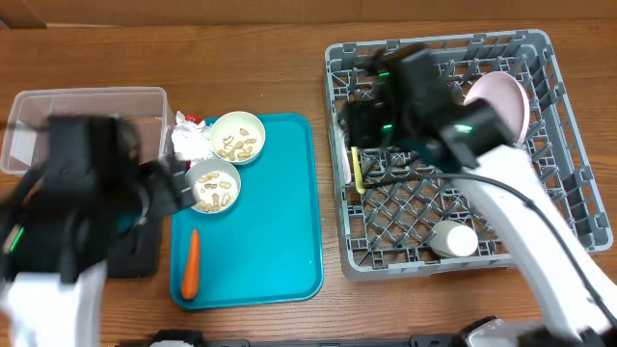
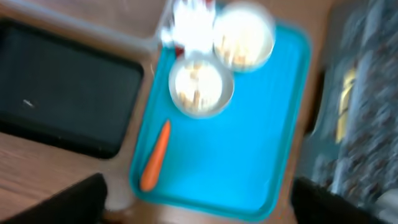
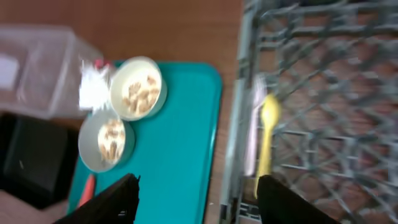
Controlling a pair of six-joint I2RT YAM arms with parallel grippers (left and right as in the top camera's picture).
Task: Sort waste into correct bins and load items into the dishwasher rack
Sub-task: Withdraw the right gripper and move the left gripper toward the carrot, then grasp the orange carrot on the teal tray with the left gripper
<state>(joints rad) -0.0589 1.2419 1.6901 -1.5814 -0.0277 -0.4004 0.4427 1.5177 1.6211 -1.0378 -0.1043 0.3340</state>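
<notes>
Two small pale bowls (image 1: 237, 138) (image 1: 212, 188) holding beige food bits sit on the teal tray (image 1: 280, 231), with the orange carrot (image 1: 191, 262) at its front left. The white napkin (image 1: 191, 143) and the red wrapper (image 1: 191, 120) lie at the tray's back left corner. The grey rack (image 1: 424, 267) holds the white-pink plate (image 1: 501, 101), the white cup (image 1: 453, 238), the yellow spoon (image 1: 358, 169) and a pale fork (image 3: 255, 134) beside it. My left gripper (image 2: 199, 208) is open and empty above the tray's front edge. My right gripper (image 3: 199, 199) is open and empty over the rack's left edge.
The clear tub (image 1: 87, 96) stands at the back left. The black tray (image 1: 135, 255) lies in front of it, partly under my left arm. The teal tray sits between these bins and the rack. All views are motion-blurred.
</notes>
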